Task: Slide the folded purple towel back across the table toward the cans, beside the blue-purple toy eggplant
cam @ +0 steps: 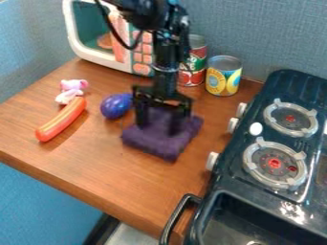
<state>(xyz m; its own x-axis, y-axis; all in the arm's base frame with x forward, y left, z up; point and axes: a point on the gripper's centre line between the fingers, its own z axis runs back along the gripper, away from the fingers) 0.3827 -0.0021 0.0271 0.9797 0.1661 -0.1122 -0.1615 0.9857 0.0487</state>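
In the camera view, I see from my place the black gripper (pixel 158 129) hanging down over a folded purple cloth (pixel 167 144), which lies on the wooden table (pixel 127 177), near the middle of the view. The two fingers stand wide apart, one at each side of a raised part of the cloth. Whether their tips press on the fabric, I cannot tell.

The cloth is directly below the gripper and around its fingers, with its larger visible part spreading toward the camera and a bit to the view's right. Its outline is almost square, so I cannot name a clear long axis, and its far edge is partly hidden behind the gripper. One corner points to the camera, another to the stove side.

Just beside the gripper, at the view's left, there is a round, shiny purple toy (pixel 116 105). Further left, well apart, an orange sausage (pixel 61 119) lies aslant, its upper end near a small pink toy (pixel 72 91). Behind the gripper stand a red and green can (pixel 198 60) and a yellow can (pixel 223 79), both upright, and a toy microwave (pixel 110 63). At the right is the dark toy stove (pixel 300 88), with a small white oval piece (pixel 256 128) on it.
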